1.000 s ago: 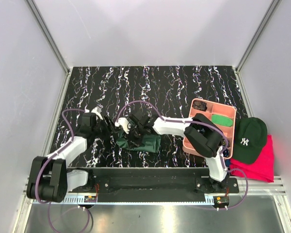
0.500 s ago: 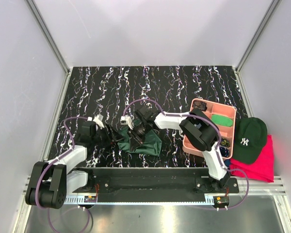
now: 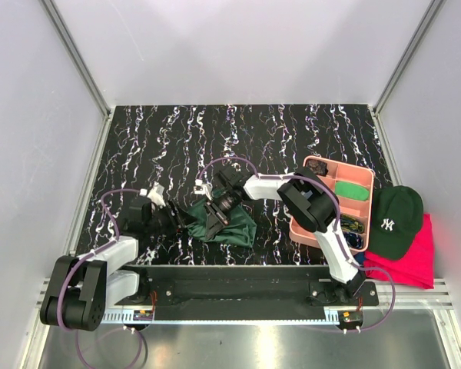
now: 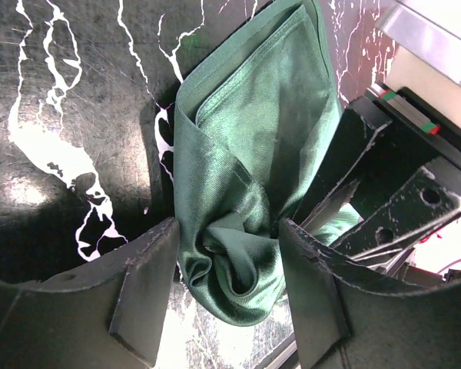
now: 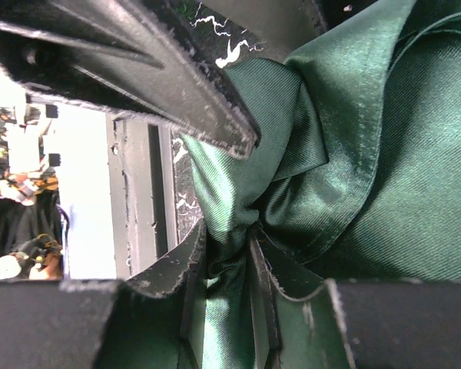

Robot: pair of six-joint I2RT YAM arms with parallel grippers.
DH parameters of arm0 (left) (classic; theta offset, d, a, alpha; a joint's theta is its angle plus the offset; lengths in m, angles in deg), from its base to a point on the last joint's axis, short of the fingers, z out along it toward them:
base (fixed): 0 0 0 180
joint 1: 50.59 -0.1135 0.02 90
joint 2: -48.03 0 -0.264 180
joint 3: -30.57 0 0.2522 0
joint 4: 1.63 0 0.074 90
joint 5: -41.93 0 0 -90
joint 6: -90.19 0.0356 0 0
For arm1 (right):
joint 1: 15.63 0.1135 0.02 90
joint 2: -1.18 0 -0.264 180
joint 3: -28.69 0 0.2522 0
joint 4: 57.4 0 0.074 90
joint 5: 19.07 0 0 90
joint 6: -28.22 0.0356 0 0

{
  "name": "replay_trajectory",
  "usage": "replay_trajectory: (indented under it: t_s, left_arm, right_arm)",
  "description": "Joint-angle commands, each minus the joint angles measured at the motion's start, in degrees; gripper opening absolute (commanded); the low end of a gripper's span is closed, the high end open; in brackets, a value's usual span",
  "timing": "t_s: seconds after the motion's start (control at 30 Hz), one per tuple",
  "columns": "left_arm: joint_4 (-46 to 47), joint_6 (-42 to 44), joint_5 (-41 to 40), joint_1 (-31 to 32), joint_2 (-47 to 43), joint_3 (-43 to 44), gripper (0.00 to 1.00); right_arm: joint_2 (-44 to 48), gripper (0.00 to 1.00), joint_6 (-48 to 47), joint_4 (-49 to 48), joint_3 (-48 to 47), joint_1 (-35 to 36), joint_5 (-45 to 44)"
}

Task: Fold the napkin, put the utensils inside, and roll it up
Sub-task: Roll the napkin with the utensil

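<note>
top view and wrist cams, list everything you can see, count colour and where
napkin: one, dark green, bunched on the table's near middle
tray: one, pink, table's right side
swatch: one, bright green, in the tray
brown lump: one, tray's far corner compartment
utensils: dark, slender, tray's near end; count unclear
cap: one, dark green, right of the tray, partly over the cloth
cloth: one, pink-red, right edge
table: one, black with white veins
left gripper: open, straddling the napkin's bunched end
right gripper: shut, pinching a napkin fold
</note>
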State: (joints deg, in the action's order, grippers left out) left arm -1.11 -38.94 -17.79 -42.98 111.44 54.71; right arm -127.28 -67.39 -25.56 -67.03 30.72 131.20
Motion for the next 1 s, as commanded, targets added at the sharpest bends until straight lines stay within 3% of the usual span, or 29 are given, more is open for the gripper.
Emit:
replay_trajectory:
  t_s: [0.0,0.2,0.57,0.97]
  left_arm:
    - [2.4,-0.4,0.6,0.3,-1.1,-2.0,0.56]
    - [3.2,-0.9,0.0,0.3,-3.2,-3.3,0.44]
    - [-0.6,-1.5,-2.6,0.4,4.3,0.3,0.01]
    - [-5.0,0.1,-2.6,1.3,9.4,4.4,0.0]
  right_arm:
    - [-5.3,0.29,-1.4,6.1,1.7,-0.4,-8.9]
    - [-5.9,0.3,-0.7,6.1,1.5,-1.0,-10.3]
    - [-2.2,0.39,1.8,6.2,2.1,-1.2,-15.9]
    - [14.0,0.57,3.4,2.3,10.6,-0.8,-26.9]
